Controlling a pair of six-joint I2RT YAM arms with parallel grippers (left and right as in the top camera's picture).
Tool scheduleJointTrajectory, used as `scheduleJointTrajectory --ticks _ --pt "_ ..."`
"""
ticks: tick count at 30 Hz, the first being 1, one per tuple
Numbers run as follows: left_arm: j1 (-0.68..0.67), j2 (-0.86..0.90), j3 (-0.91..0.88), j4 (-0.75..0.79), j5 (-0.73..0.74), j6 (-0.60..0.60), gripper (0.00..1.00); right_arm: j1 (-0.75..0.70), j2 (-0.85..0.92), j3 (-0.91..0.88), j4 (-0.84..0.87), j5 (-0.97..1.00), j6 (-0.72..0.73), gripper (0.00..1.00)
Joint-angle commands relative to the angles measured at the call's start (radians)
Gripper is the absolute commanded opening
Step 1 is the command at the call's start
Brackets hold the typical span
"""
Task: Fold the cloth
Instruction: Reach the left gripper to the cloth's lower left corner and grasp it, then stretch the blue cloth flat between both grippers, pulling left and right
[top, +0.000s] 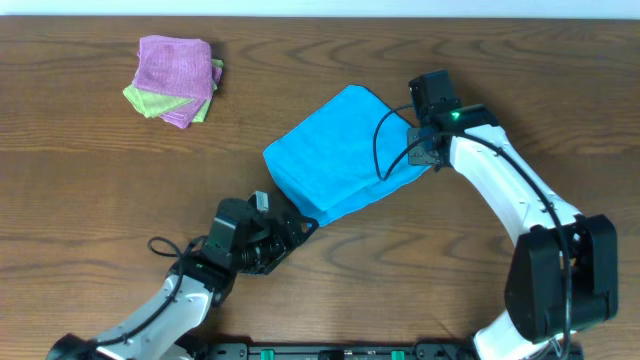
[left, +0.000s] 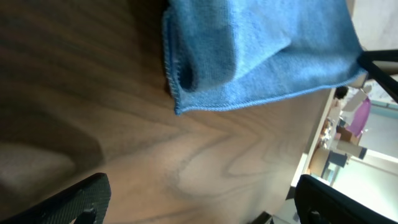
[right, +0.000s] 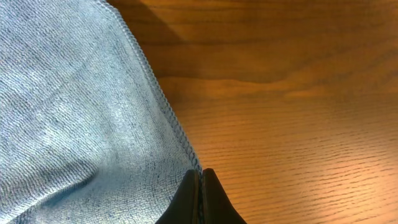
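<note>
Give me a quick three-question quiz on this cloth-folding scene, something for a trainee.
1. True or false: the left claw is open.
2. Which one pinches the edge of the blue cloth? A: left claw. B: right claw.
3. What colour is the top cloth of the pile at the table's far corner?
Key: 1 true; 2 B; 3 pink.
</note>
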Motion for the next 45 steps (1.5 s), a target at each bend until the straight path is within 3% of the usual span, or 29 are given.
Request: scheduleJointTrajectory --ticks 1,7,15,18,27,40,45 --pt "-0.011 0.051 -0.004 0.034 -0.040 -0.031 0.98 -0.009 -0.002 -0.005 0.002 -0.014 0.020 0.02" --pt "-0.013 0.169 -0.004 0.205 -0.018 -0.067 1.00 -0.008 -0.002 -0.005 0.004 -0.019 0.020 0.02" --pt "-0.014 0.301 -0.004 0.347 0.008 -0.100 0.79 -0.008 -0.002 -0.005 0.006 -0.019 0.020 0.02" --pt "-0.019 0.320 -0.004 0.362 0.006 -0.104 0.69 -0.008 -0.002 -0.005 0.012 -0.019 0.020 0.02" --pt "-0.061 0.343 -0.004 0.379 -0.051 -0.102 0.58 -0.008 -0.002 -0.005 0.019 -0.019 0.030 0.02" --pt "-0.064 0.436 -0.004 0.422 -0.108 -0.075 0.56 -0.008 -0.002 -0.005 0.019 -0.042 0.039 0.02" --pt "-0.064 0.461 0.000 0.445 -0.108 -0.072 0.50 -0.008 -0.002 -0.005 0.018 -0.042 0.038 0.01"
